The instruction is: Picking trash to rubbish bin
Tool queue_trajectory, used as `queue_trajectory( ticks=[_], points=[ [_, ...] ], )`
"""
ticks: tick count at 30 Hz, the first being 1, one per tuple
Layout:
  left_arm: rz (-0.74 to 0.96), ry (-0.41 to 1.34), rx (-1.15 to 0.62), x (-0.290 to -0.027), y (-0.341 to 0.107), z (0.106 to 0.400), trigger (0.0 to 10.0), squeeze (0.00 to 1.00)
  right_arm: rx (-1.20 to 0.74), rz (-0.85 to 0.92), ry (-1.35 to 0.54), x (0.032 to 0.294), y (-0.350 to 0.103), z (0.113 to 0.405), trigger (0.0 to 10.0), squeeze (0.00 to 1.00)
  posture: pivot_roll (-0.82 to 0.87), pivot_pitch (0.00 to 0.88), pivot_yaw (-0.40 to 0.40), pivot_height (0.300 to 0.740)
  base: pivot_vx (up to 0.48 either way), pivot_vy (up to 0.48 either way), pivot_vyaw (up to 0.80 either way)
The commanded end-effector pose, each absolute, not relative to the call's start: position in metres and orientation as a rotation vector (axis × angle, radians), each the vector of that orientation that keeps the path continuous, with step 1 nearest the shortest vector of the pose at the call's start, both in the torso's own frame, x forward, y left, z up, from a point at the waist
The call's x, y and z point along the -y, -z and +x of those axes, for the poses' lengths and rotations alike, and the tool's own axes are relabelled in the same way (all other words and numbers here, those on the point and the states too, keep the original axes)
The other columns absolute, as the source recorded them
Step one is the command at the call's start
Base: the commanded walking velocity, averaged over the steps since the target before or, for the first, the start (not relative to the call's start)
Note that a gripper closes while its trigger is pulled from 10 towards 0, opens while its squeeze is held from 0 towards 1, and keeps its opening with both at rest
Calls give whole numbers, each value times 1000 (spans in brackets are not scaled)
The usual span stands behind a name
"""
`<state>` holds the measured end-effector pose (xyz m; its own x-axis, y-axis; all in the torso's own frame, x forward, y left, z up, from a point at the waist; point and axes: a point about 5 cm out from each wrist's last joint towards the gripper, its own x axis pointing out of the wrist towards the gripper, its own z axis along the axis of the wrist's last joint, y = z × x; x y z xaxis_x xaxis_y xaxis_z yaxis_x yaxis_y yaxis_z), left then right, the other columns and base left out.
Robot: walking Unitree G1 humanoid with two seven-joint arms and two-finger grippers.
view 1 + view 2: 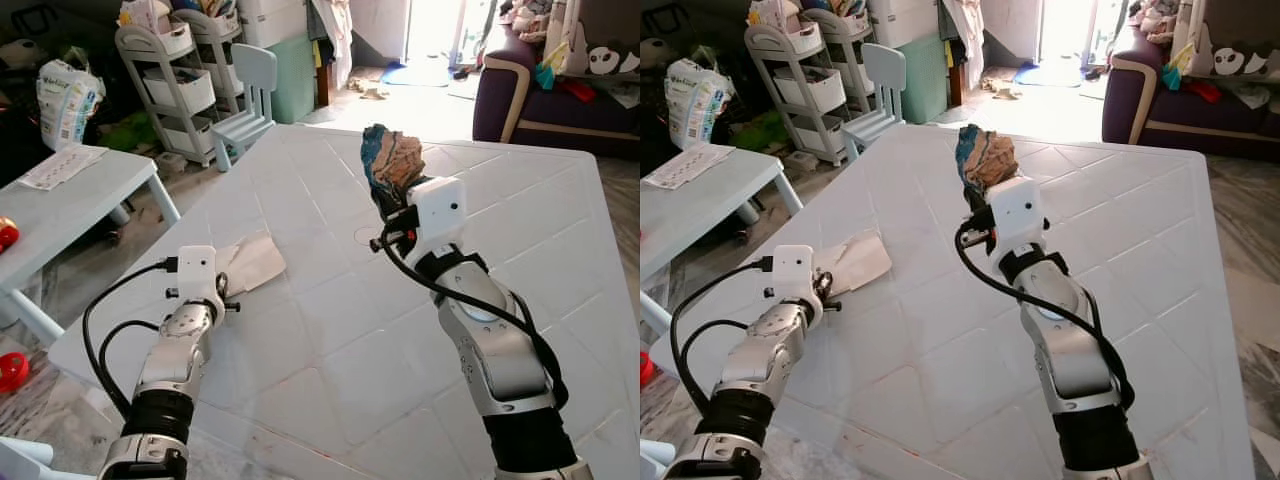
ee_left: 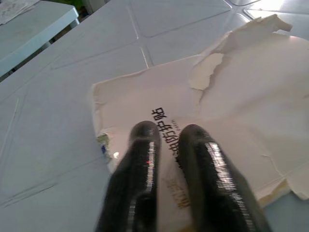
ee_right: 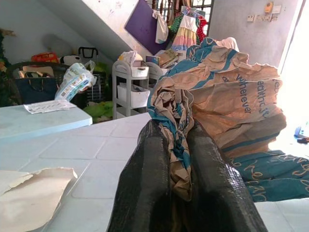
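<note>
A crumpled brown-and-teal paper bag (image 1: 392, 160) is held up above the white tiled table (image 1: 520, 230) by my right gripper (image 1: 390, 197), which is shut on it; the wrist view shows the bag (image 3: 227, 101) pinched between the black fingers (image 3: 147, 183). A torn, flat cream paper wrapper (image 1: 252, 262) with printed characters lies near the table's left edge. My left gripper (image 2: 169, 140) rests over this wrapper (image 2: 231, 116), its fingers (image 2: 140, 169) close together with a strip of paper between them.
A low pale table (image 1: 70, 190) stands to the left with a sheet on it. Behind are white storage trolleys (image 1: 180, 80), a small blue chair (image 1: 250, 90) and a dark sofa (image 1: 520, 90) at the back right.
</note>
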<state>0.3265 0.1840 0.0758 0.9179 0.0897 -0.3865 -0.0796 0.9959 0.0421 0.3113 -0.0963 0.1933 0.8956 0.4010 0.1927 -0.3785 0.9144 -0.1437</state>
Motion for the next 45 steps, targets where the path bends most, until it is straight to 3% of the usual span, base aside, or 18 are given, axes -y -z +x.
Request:
queue_trajectory(
  ticks=[1, 18, 31, 32, 33, 34, 35, 36, 45],
  points=[
    [9, -80, -461, -182, -63, 319, 0, 0, 232, -108, -421, 93, -197, 313, 0, 0, -101, 0, 69, 740, 0, 0, 0],
    [29, -119, -227, -180, -96, 321, 0, 0, 228, -109, -424, 93, -196, 313, 0, 0, -98, 0, 63, 740, 0, 0, 0],
    [184, -144, -43, -189, -124, 320, 0, 0, 224, -111, -427, 93, -195, 313, 0, 0, -96, 0, 61, 740, 0, 0, 0],
    [217, -136, -39, -192, -124, 319, 4627, 0, 224, -112, -428, 92, -195, 313, 0, 0, -95, 0, 61, 740, 0, 0, 0],
    [217, -136, -39, -192, -124, 319, 4627, 0, 224, -112, -428, 92, -195, 313, 0, 0, -95, 0, 61, 740, 0, 0, 0],
    [244, -107, -58, -193, -120, 318, 10000, 788, 223, -112, -429, 92, -195, 314, 0, 0, -93, 0, 61, 740, 0, 0, 0],
    [246, -102, -79, -195, -116, 318, 10000, 788, 223, -112, -430, 92, -195, 314, 0, 0, -93, 0, 61, 740, 0, 0, 0],
    [228, -94, -113, -199, -111, 317, 10000, 1000, 223, -113, -430, 92, -195, 314, 0, 0, -92, 0, 61, 740, 0, 0, 0],
    [227, -135, -197, -220, -108, 324, 10000, 1000, 226, -112, -432, 90, -195, 316, 0, 0, -87, 0, 65, 740, 0, 0, 0]
  ],
)
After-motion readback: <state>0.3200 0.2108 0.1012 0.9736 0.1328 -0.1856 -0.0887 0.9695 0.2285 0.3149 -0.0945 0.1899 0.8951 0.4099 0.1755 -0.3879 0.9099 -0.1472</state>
